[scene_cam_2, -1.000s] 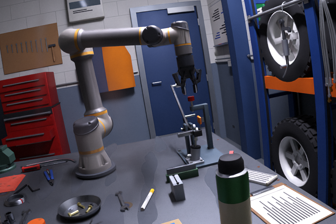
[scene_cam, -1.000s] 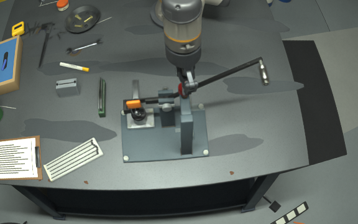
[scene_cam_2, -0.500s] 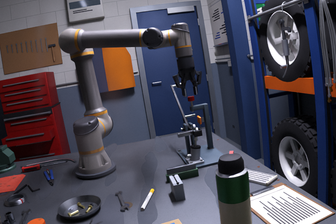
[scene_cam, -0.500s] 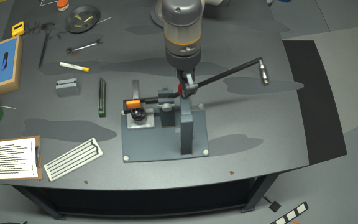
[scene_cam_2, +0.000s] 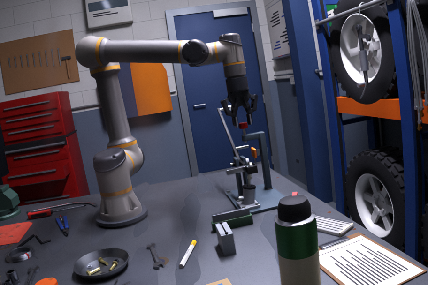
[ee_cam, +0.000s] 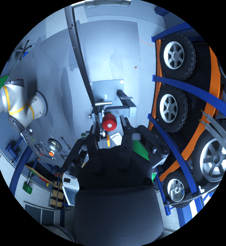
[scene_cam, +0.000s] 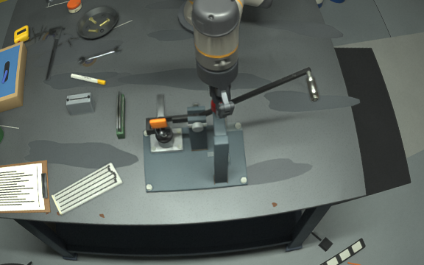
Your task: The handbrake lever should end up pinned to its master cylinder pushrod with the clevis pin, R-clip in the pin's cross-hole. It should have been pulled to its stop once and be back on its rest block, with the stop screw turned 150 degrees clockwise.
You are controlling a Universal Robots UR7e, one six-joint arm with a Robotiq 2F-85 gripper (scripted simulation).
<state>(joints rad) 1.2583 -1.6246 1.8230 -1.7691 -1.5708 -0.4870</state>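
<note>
The handbrake lever (scene_cam: 271,87) (scene_cam_2: 227,132) (ee_cam: 80,66) stands raised, slanting up and away from its pivot on the grey fixture base (scene_cam: 195,162). Its metal grip (scene_cam: 312,86) is at the high end. The red stop-screw knob (scene_cam_2: 243,125) (ee_cam: 109,122) sits atop the bracket arm of the tall post (scene_cam: 221,151) (scene_cam_2: 264,157). An orange tab (scene_cam: 158,122) (scene_cam_2: 254,152) sits on the linkage above the master cylinder (scene_cam: 164,136) (scene_cam_2: 248,194). My gripper (scene_cam_2: 241,120) (ee_cam: 109,135) (scene_cam: 220,106) hangs just above the red knob. It is open and holds nothing.
The table also carries a green thermos (scene_cam_2: 298,240), a clipboard (scene_cam: 20,187), a white ridged tray (scene_cam: 87,188), a green-based bar (scene_cam: 120,115), a grey block (scene_cam: 80,103), a marker (scene_cam: 87,78), a wrench (scene_cam: 99,56) and a dish of bolts (scene_cam: 98,22). Tyre racks stand to the right.
</note>
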